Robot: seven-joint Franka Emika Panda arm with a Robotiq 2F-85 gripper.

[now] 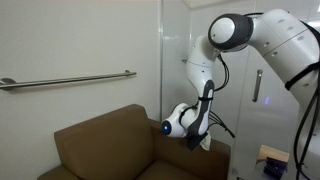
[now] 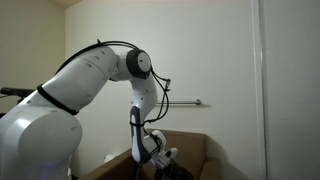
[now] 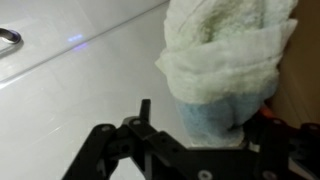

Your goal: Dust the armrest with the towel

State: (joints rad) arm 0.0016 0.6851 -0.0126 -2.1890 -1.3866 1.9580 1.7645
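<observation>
In the wrist view the towel (image 3: 228,60), a white bunched cloth with pale green tints, stands between the fingers of my gripper (image 3: 207,112). The left finger (image 3: 145,108) stays clear of the cloth with a gap, so the jaws are open. The right finger is visible at the towel's lower end. A sliver of brown armrest (image 3: 306,100) shows at the right edge. In an exterior view my gripper (image 1: 196,137) hangs just above the flat brown armrest (image 1: 215,160) of the armchair, and the towel can be made out there. My gripper (image 2: 160,160) also shows low over the chair.
The taller brown backrest cushion (image 1: 100,140) rises beside the armrest. A metal grab bar (image 1: 65,80) runs along the wall above the chair. A glass door panel (image 1: 250,90) stands close behind the arm. A smooth white surface (image 3: 70,100) fills the left of the wrist view.
</observation>
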